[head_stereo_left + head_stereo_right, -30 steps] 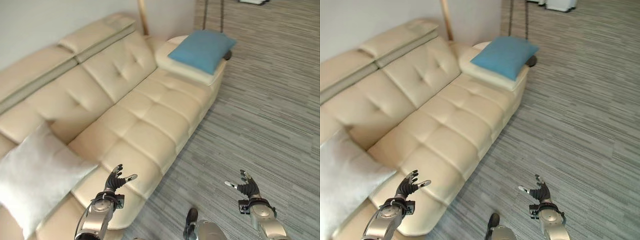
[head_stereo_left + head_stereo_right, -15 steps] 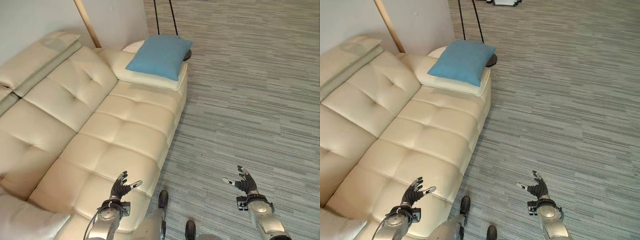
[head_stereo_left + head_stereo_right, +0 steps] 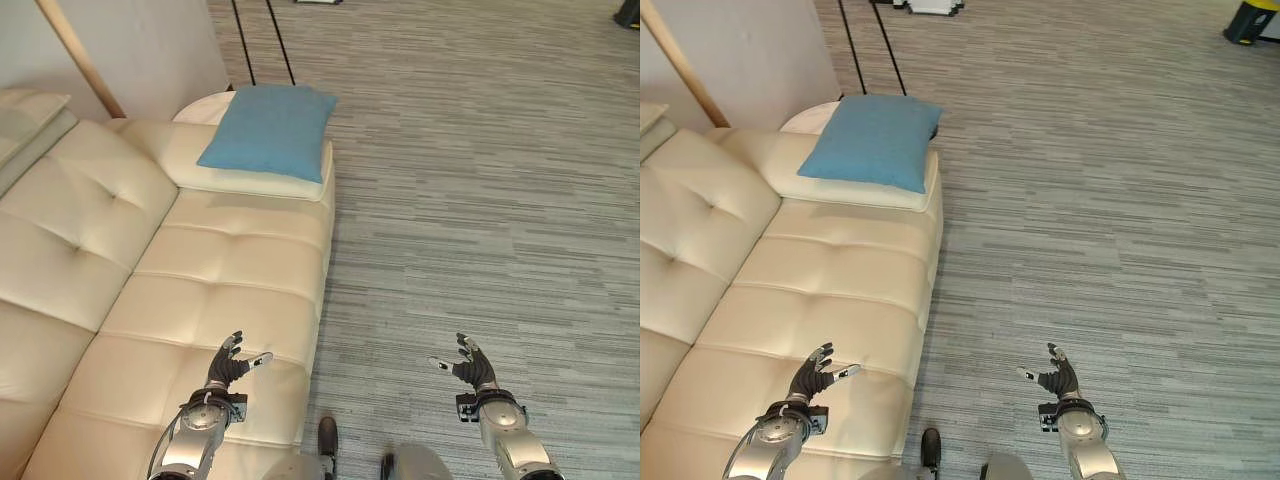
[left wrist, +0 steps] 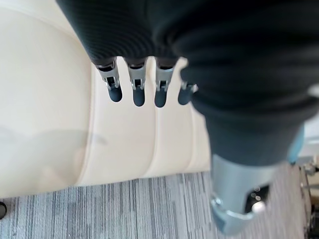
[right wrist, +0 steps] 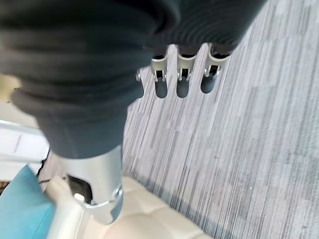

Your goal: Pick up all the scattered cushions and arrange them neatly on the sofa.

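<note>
A blue cushion (image 3: 268,128) lies flat on the cream sofa's (image 3: 210,290) right armrest, by the wall. My left hand (image 3: 227,368) hovers open above the front edge of the seat, holding nothing. My right hand (image 3: 472,369) is open over the grey carpet, well right of the sofa, also empty. In the left wrist view my fingers (image 4: 135,89) hang straight over the cream seat. In the right wrist view my fingers (image 5: 181,82) are straight above the carpet, and a corner of the blue cushion (image 5: 17,209) shows beyond.
Striped grey carpet (image 3: 480,200) stretches to the right of the sofa. A wooden pole (image 3: 78,58) leans at the wall behind the armrest, with two thin black legs (image 3: 265,40) beside it. A yellow and black object (image 3: 1252,20) stands far right.
The camera has swung to the right: the white cushion at the sofa's left end has left the view and more carpet shows. Both hands stay open and empty.
</note>
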`<state>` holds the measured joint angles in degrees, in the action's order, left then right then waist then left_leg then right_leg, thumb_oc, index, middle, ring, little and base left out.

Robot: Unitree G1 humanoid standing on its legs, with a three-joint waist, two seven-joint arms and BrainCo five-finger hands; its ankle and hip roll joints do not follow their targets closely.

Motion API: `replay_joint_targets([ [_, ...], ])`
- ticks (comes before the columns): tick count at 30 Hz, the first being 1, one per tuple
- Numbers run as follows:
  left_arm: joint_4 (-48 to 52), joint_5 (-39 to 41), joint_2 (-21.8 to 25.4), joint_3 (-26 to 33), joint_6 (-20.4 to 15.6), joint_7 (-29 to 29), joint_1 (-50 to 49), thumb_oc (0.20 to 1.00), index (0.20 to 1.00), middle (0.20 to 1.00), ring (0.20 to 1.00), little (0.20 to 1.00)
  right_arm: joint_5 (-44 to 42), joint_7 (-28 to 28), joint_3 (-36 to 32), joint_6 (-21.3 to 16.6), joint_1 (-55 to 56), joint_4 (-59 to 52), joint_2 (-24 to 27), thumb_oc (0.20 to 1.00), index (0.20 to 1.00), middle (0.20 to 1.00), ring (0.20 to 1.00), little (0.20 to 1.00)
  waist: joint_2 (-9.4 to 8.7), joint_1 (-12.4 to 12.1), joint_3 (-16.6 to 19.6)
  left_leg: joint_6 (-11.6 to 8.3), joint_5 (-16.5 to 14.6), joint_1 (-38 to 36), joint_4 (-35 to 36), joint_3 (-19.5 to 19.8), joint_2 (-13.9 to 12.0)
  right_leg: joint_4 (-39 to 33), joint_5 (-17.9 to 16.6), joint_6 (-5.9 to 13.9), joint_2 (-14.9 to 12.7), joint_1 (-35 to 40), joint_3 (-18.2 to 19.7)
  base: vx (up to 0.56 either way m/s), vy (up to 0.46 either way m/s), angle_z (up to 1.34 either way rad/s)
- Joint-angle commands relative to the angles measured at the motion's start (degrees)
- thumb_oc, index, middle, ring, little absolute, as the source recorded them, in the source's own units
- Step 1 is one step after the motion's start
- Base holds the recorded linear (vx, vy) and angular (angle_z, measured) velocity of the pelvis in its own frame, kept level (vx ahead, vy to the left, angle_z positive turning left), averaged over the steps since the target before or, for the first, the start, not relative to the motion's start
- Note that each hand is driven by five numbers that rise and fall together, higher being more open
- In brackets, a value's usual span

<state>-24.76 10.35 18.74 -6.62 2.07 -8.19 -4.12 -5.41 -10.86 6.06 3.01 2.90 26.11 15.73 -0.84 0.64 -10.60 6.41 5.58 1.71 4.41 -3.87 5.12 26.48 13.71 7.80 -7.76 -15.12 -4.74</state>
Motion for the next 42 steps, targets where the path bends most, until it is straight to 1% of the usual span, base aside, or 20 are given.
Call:
replay_joint_targets([
  [1, 3.3, 1.5, 0.4, 0.3, -1.8, -0.2, 0.0, 1.000, 1.000, 1.000, 1.000, 1.000, 0.2, -0.4, -0.9, -1.7, -3.0, -2.0, 2.1, 1.000, 1.000, 1.000, 1.000, 1.000, 0.90, -0.3, -1.0, -4.55, -9.8, -1.6, -3.5, 1.4, -2.6, -15.3, -11.4, -0.09, 1.7, 2.5, -3.2, 0.18, -0.087, -0.02],
  [4, 3.5, 1.1, 0.3, 0.6, -2.0, -0.3, 0.4, 1.000, 1.000, 1.000, 1.000, 1.000, 0.5, -0.9, -0.8, -1.5, -3.0, -2.1, 2.0, 1.000, 1.000, 1.000, 1.000, 1.000, 0.34, 0.6, -1.6, -5.39, -11.8, -3.7, -3.6, 1.5, -2.7, -24.4, -15.0, 0.93, 0.6, 0.8, -6.8, 0.28, -0.151, 0.01],
  [7, 2.7, 0.6, -0.3, 0.3, -2.2, 0.0, 1.1, 1.000, 1.000, 1.000, 1.000, 1.000, 1.6, -0.9, -0.5, -1.2, -2.9, -2.0, 2.2, 1.000, 1.000, 1.000, 1.000, 1.000, -0.47, 1.0, -0.7, -6.00, -14.3, -6.3, -3.3, 1.7, -2.6, -28.1, -17.0, 1.39, 0.0, 1.5, -8.1, 0.36, -0.168, 0.14],
  [10, 2.1, 1.7, -1.4, -0.8, -2.4, -0.8, 1.7, 1.000, 1.000, 1.000, 1.000, 1.000, 0.4, -1.1, -0.7, -2.0, -2.2, -2.2, 2.2, 1.000, 1.000, 1.000, 1.000, 1.000, -0.17, 1.7, 0.9, -7.35, -16.8, -8.0, -5.8, 2.0, -5.0, -25.2, -17.1, -0.28, 0.6, 2.9, -7.9, 0.43, -0.233, 0.34],
  [11, 1.9, 2.4, -1.8, -1.3, -2.3, -0.9, 2.3, 1.000, 1.000, 1.000, 1.000, 1.000, -0.7, -1.2, -0.7, -2.6, -2.1, -2.2, 2.5, 1.000, 1.000, 1.000, 1.000, 1.000, 0.36, 1.8, 1.3, -8.57, -16.9, -7.3, -10.5, 1.8, -6.2, -24.9, -15.6, -1.43, 1.7, 4.6, -8.0, 0.38, -0.263, 0.46],
  [13, 1.8, 2.8, -1.8, -1.6, -2.1, -0.8, 2.5, 1.000, 1.000, 1.000, 1.000, 1.000, -1.5, -1.2, -0.7, -2.7, -1.7, -2.7, 2.8, 1.000, 1.000, 1.000, 1.000, 1.000, 0.40, 1.7, 1.2, -9.65, -14.3, -4.6, -18.9, 1.9, -6.8, -25.2, -14.2, -2.82, 2.7, 6.5, -7.8, 0.33, -0.236, 0.27],
  [14, 1.5, 3.2, -1.9, -1.9, -2.1, -0.9, 3.1, 1.000, 1.000, 1.000, 1.000, 1.000, -2.0, -1.1, -0.8, -2.8, -1.4, -3.0, 3.3, 1.000, 1.000, 1.000, 1.000, 1.000, -0.20, 1.5, 1.0, -10.08, -10.4, -0.9, -26.4, 2.8, -6.6, -25.7, -12.8, -4.22, 3.2, 8.3, -7.3, 0.35, -0.234, -0.04],
  [16, 1.5, 3.3, -1.6, -2.2, -1.9, -0.8, 3.6, 1.000, 1.000, 1.000, 1.000, 1.000, -2.1, -1.1, -0.9, -2.6, -1.1, -3.0, 3.6, 1.000, 1.000, 1.000, 1.000, 1.000, -0.74, 1.2, 0.2, -9.48, -9.4, 3.1, -31.3, 3.2, -6.7, -25.7, -11.1, -5.25, 3.4, 9.8, -6.8, 0.24, -0.139, -0.09],
  [19, 1.6, 3.0, -1.5, -2.2, -1.6, -0.6, 3.8, 1.000, 1.000, 1.000, 1.000, 1.000, -2.5, -1.2, -1.1, -2.5, -1.2, -2.9, 4.0, 1.000, 1.000, 1.000, 1.000, 1.000, -1.60, 0.1, -0.2, -7.89, -13.1, 7.6, -27.0, 2.5, -5.5, -26.5, -9.7, -4.63, 2.8, 12.4, -6.0, 0.24, -0.020, -0.07],
  [20, 1.7, 2.7, -1.5, -2.5, -1.5, -0.5, 3.6, 1.000, 1.000, 1.000, 1.000, 1.000, -2.4, -1.2, -1.0, -2.6, -1.2, -2.8, 4.3, 1.000, 1.000, 1.000, 1.000, 1.000, -1.52, -0.1, -0.1, -7.80, -12.6, 8.9, -24.0, 2.6, -5.0, -26.8, -9.3, -4.28, 2.8, 13.1, -5.8, 0.40, 0.081, 0.08],
  [21, 1.6, 1.9, -1.4, -2.8, -1.3, -0.2, 3.6, 1.000, 1.000, 1.000, 1.000, 1.000, -1.9, -1.4, -0.6, -2.7, -1.4, -2.3, 4.9, 1.000, 1.000, 1.000, 1.000, 1.000, -0.25, -0.8, -0.2, -8.60, -6.8, 10.7, -14.1, 2.3, -5.5, -27.2, -8.2, -4.10, 3.9, 15.0, -5.5, 0.48, 0.132, -0.02],
  [22, 1.4, 0.8, -0.9, -3.3, -1.3, -0.2, 4.6, 1.000, 1.000, 1.000, 1.000, 1.000, -1.6, -2.1, -0.7, -2.4, -1.5, -2.4, 5.1, 1.000, 1.000, 1.000, 1.000, 1.000, 0.25, -1.4, -0.6, -9.35, -2.7, 13.1, -7.9, -1.3, -7.1, -27.9, -6.8, -4.28, 4.5, 17.8, -6.2, 0.46, 0.135, -0.08],
  [25, 1.6, 0.0, -0.3, -3.0, -1.5, -0.3, 4.8, 1.000, 1.000, 1.000, 1.000, 1.000, -0.7, -2.2, -0.8, -2.1, -0.7, -2.1, 4.5, 1.000, 1.000, 1.000, 1.000, 1.000, 0.31, -1.6, 0.1, -9.45, -0.6, 12.1, -3.5, -4.2, -8.2, -27.9, -5.6, -3.58, 5.3, 19.7, -6.2, 0.43, 0.144, -0.28],
  [28, 1.2, 0.1, 0.4, -2.1, -1.1, 0.5, 1.9, 1.000, 1.000, 1.000, 1.000, 1.000, 0.0, -0.7, -0.6, -1.5, -0.6, 0.1, 2.0, 1.000, 1.000, 1.000, 1.000, 1.000, -2.35, -2.0, 2.8, -6.16, -4.5, 9.1, -6.2, -5.2, -5.9, -20.7, -4.4, -0.70, 1.5, 19.7, -4.3, 0.62, 0.298, -0.34],
  [29, 1.3, 0.1, 0.9, -1.4, -0.7, 0.7, 1.1, 1.000, 1.000, 1.000, 1.000, 1.000, 0.4, -0.1, -0.5, -1.0, -0.5, 0.4, 1.5, 1.000, 1.000, 1.000, 1.000, 1.000, -2.57, -2.0, 2.2, -4.81, -6.3, 7.3, -6.4, -5.6, -5.2, -12.9, -6.1, 1.02, 0.3, 16.5, -3.8, 0.38, 0.257, -0.27],
  [31, 1.2, 0.0, 1.4, -1.0, -0.6, 0.7, 0.4, 1.000, 1.000, 1.000, 1.000, 1.000, 0.9, 0.1, -0.5, -0.8, -0.2, 0.4, 1.4, 1.000, 1.000, 1.000, 1.000, 1.000, -2.45, -1.8, 1.8, -3.74, -7.4, 5.7, -6.0, -5.9, -4.8, -6.2, -9.0, 2.48, -0.6, 13.5, -3.5, 0.23, 0.149, -0.51],
  [34, 0.9, -0.1, 1.6, -0.4, -0.6, 0.7, 0.1, 1.000, 1.000, 1.000, 1.000, 1.000, 0.8, 0.5, -0.8, -0.7, 0.3, 0.5, 0.7, 1.000, 1.000, 1.000, 1.000, 1.000, -1.23, -1.2, 1.2, -3.24, -8.3, 2.5, -4.5, -5.0, -4.9, -0.7, -11.3, 1.47, -0.6, 7.6, -3.4, 0.21, 0.080, 0.51],
  [37, 1.5, 0.4, 1.7, -0.1, -0.9, 0.8, 0.4, 1.000, 1.000, 1.000, 1.000, 1.000, 0.2, 0.4, -1.0, -0.9, -0.5, 0.6, 1.1, 1.000, 1.000, 1.000, 1.000, 1.000, -0.42, -0.5, 0.3, -3.74, -9.3, 0.3, -3.7, -4.1, -4.8, -7.7, -10.1, 0.10, -0.6, 5.1, -5.1, 0.27, -0.008, 0.49],
  [40, 1.6, 0.6, 1.7, -0.1, -1.0, 0.6, 0.8, 1.000, 1.000, 1.000, 1.000, 1.000, -0.1, 0.1, -0.9, -0.8, -0.9, 0.4, 1.3, 1.000, 1.000, 1.000, 1.000, 1.000, -0.57, 0.3, -0.4, -4.27, -10.5, -2.0, -3.3, -3.0, -4.1, -16.6, -12.1, 0.13, 0.2, 3.5, -5.2, 0.27, -0.084, 0.32],
  [42, 1.2, 0.4, 1.5, 0.4, -1.4, 0.1, 2.0, 1.000, 1.000, 1.000, 1.000, 1.000, -0.3, -0.2, -1.1, -0.8, -1.1, 0.6, 1.1, 1.000, 1.000, 1.000, 1.000, 1.000, -1.09, 1.4, -1.2, -5.22, -12.1, -4.5, -3.4, -1.2, -3.8, -25.7, -16.0, 1.71, 0.9, 0.4, -3.7, 0.35, -0.149, 0.53],
])
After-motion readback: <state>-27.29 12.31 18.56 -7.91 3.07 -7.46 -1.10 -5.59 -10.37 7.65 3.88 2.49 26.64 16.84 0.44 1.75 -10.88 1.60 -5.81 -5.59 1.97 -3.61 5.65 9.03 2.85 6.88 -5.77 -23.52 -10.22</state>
